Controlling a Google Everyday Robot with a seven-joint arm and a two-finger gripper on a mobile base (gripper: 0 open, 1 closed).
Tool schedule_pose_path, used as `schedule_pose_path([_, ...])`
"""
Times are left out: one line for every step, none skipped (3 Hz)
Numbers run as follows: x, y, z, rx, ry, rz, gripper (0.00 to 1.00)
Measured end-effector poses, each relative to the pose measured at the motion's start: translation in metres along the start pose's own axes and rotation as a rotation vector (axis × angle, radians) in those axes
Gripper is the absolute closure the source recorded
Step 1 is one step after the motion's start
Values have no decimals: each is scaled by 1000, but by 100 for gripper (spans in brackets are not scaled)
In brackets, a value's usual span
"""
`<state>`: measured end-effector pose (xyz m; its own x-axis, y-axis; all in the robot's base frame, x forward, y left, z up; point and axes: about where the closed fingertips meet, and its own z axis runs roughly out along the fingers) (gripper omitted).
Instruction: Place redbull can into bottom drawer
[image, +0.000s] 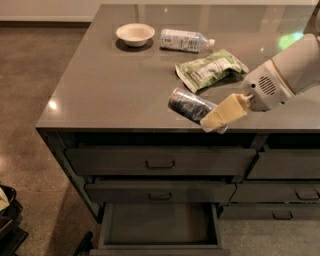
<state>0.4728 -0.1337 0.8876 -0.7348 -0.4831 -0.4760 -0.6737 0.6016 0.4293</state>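
The redbull can (186, 103) lies on its side, dark with a silver rim, just above the front edge of the grey counter (110, 90). My gripper (214, 120) reaches in from the right with cream fingers (226, 111) and is shut on the can's right end. The bottom drawer (160, 224) of the left column is pulled open below, and its flat grey floor is bare. The can is above and slightly right of the drawer's middle.
A white bowl (135, 34), a clear water bottle (185, 40) and a green snack bag (210, 70) lie on the counter behind the can. Two closed handled drawers (160, 162) sit above the open one. The right column's drawers (295, 192) are closed. A dark object (7, 210) stands on the floor at the left.
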Motion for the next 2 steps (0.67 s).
schedule_pose_path([16,14,22,-50,-71,-6,100])
schedule_pose_path([53,20,45,-80,-214,84,100])
